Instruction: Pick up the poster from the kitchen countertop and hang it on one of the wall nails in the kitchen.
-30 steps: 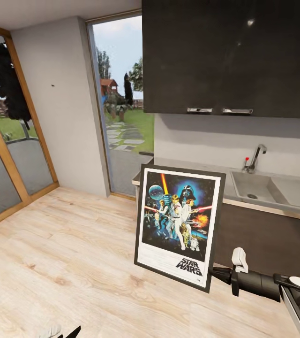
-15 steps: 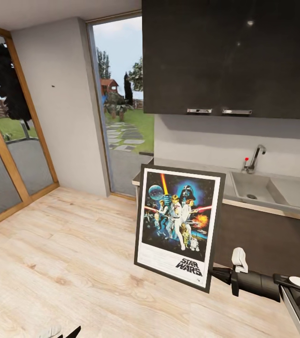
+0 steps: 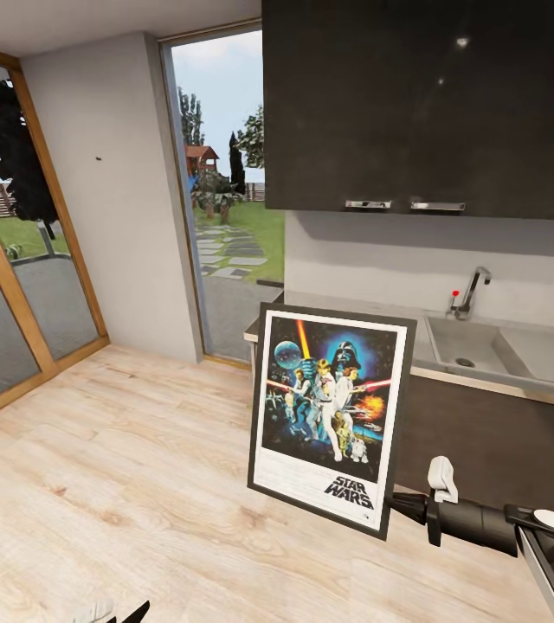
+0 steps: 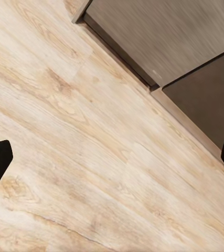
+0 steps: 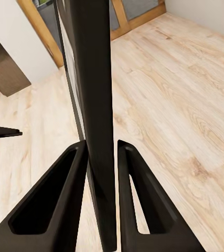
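The poster [image 3: 329,415] hangs upright above the floor, its dark blue artwork and "STAR WARS" logo facing me. My right gripper [image 3: 392,505] is shut on its lower right frame edge. In the right wrist view the black frame edge [image 5: 93,79] runs between the two fingers [image 5: 56,202], with the gripper [image 5: 102,173] clamped on it. A wall nail [image 3: 98,158] is a dark speck on the pale grey wall at the left. Behind the poster lies the grey kitchen countertop [image 3: 346,305]. My left gripper [image 4: 112,157] is open over bare floor and peeks in low down [image 3: 108,613].
A sink [image 3: 472,346] with a tap [image 3: 472,290] is set into the countertop at the right. Dark upper cabinets [image 3: 424,104] hang above it. Glass doors with wooden frames [image 3: 17,285] stand at the left. Light wooden floor [image 3: 121,484] spreads before the wall.
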Controlling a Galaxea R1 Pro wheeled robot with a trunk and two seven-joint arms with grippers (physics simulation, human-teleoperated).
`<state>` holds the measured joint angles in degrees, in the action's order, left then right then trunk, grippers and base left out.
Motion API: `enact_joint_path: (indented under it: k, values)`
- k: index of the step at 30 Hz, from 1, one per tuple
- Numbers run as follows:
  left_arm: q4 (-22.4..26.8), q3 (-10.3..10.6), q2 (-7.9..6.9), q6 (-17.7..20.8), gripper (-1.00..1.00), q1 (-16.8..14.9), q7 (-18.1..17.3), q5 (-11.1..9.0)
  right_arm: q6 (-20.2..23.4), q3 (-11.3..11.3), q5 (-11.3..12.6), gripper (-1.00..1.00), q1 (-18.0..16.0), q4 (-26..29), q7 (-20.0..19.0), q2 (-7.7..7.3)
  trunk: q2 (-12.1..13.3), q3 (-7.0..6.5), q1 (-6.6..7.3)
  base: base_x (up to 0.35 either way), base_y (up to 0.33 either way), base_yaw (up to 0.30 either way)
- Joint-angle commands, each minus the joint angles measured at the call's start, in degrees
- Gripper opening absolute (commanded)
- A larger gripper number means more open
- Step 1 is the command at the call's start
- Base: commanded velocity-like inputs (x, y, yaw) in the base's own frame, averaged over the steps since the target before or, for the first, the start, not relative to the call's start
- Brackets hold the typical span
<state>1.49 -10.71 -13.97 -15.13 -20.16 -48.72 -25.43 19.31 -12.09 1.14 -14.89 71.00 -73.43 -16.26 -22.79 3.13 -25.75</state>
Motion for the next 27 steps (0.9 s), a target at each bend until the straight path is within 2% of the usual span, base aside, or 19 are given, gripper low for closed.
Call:
enact_joint_path:
  k: [1,11,17,27]
  values:
    - [-0.09,-0.45,-0.01,-0.34,1.00,-0.06,-0.15,0.47,0.72,-0.04,0.18,-1.00,-0.06,0.01,-0.31,0.00,-0.13,0.13,-0.04,0.000,0.000,0.000]
    - [-0.09,-0.50,-0.01,-0.42,1.00,-0.05,-0.16,0.47,0.66,-0.04,0.19,-1.00,-0.06,0.01,-0.34,0.00,-0.13,0.13,-0.04,0.004,0.001,0.000]
    - [-0.09,-0.47,-0.02,-0.35,1.00,-0.07,-0.15,0.47,0.70,-0.04,0.21,-1.00,-0.01,0.01,-0.32,0.00,-0.13,0.13,-0.04,0.175,0.108,0.019]
    - [-0.09,-0.50,-0.01,-0.26,1.00,-0.05,-0.15,0.47,0.72,-0.04,0.18,-1.00,0.02,0.01,-0.27,0.03,-0.13,0.13,-0.04,0.255,0.173,0.239]
